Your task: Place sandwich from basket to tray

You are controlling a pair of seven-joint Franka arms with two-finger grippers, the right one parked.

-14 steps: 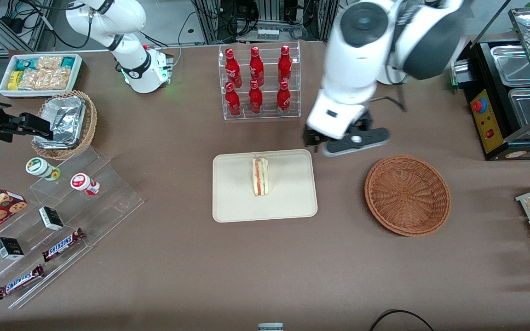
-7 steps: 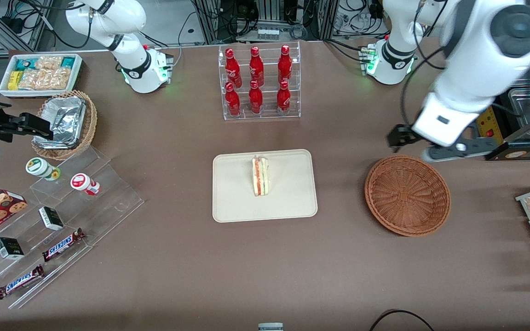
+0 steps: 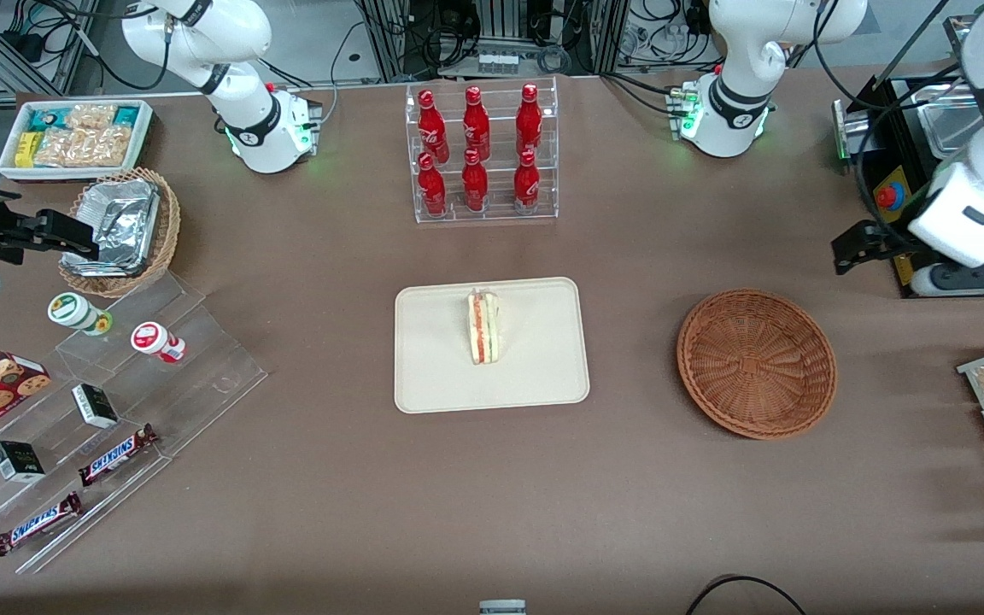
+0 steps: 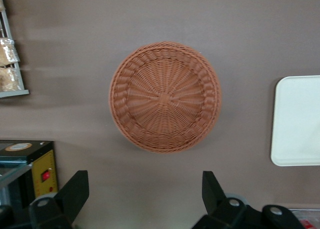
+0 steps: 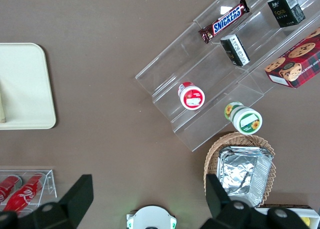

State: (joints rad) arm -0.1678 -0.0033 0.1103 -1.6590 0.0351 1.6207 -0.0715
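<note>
Layered sandwich [image 3: 483, 329] is lying on flat cream tray [image 3: 436, 376], round wicker basket [image 3: 756, 363] holding nothing, gripper [image 4: 142, 191] spread wide w/ nothing, mid-right of front frame.

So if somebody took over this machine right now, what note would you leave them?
Gripper: jaws open, holding nothing, up in the air toward the working arm's end of the table, above bare table beside the basket.
Sandwich: lying on the tray, near its middle.
Basket: nothing in it, apart from the tray.
Done: the sandwich is out of the basket and on the tray.
Left: nothing of the job itself, by the look of it; perhaps only parking the arm.
</note>
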